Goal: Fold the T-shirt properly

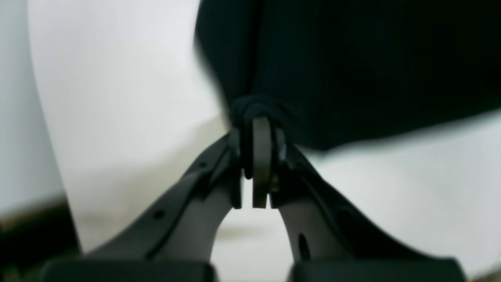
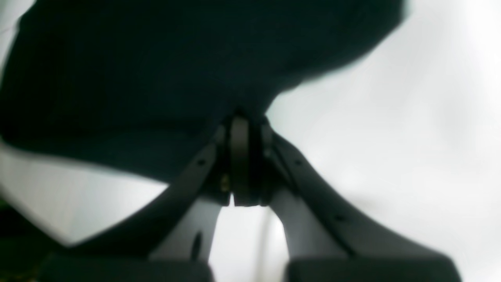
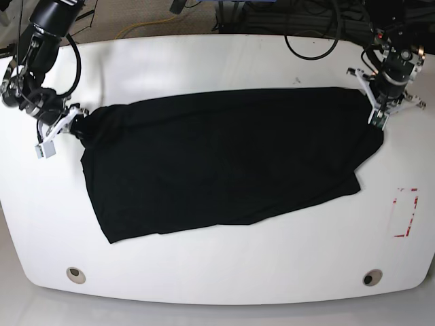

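Observation:
The black T-shirt (image 3: 224,159) lies stretched across the white table (image 3: 217,272), pulled taut between the two arms. My left gripper (image 3: 376,121), at the right of the base view, is shut on a bunched edge of the shirt (image 1: 352,70); the cloth is pinched between its fingertips (image 1: 261,129). My right gripper (image 3: 76,122), at the left of the base view, is shut on the opposite edge of the shirt (image 2: 137,70), with cloth gathered at its tips (image 2: 239,125). The neck mark is hidden.
A red-outlined rectangle (image 3: 405,212) is marked on the table at the right. Two round holes (image 3: 76,274) (image 3: 372,278) sit near the front edge. Cables (image 3: 312,27) lie behind the table's far edge.

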Action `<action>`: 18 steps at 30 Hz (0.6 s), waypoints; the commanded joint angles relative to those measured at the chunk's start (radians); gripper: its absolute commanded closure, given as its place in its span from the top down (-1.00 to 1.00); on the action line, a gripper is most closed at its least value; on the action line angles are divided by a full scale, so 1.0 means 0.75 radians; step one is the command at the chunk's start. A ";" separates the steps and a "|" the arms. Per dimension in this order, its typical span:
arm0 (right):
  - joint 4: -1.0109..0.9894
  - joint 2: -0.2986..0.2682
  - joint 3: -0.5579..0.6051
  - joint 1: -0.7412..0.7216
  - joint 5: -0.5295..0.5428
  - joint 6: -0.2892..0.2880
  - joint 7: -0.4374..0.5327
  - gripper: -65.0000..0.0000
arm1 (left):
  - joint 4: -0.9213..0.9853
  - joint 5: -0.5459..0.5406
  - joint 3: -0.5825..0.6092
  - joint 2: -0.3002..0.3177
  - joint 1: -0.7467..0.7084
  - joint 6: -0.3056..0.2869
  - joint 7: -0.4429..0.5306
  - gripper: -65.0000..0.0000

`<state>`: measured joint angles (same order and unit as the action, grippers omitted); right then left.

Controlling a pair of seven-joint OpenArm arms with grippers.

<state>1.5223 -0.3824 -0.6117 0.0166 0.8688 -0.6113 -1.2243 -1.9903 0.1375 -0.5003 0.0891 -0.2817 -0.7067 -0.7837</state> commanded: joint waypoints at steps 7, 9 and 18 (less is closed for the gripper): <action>0.023 0.040 -0.004 -0.281 -0.171 -0.008 0.032 -1.00 | -0.021 0.002 0.050 0.013 0.258 0.011 0.019 -1.00; 0.023 0.040 0.004 -0.344 -0.206 -0.008 0.032 -1.00 | -0.021 0.002 0.052 0.013 0.315 0.011 0.019 -1.00; 0.019 0.028 0.246 -0.653 -0.396 -0.008 0.101 -1.00 | -0.019 0.016 0.097 0.038 0.602 0.068 -0.038 -1.00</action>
<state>1.5188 -0.3408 -0.4313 -0.4225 0.5697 -0.6155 -1.1812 -1.9865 0.1459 -0.4244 0.0978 0.1246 -0.6727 -0.8200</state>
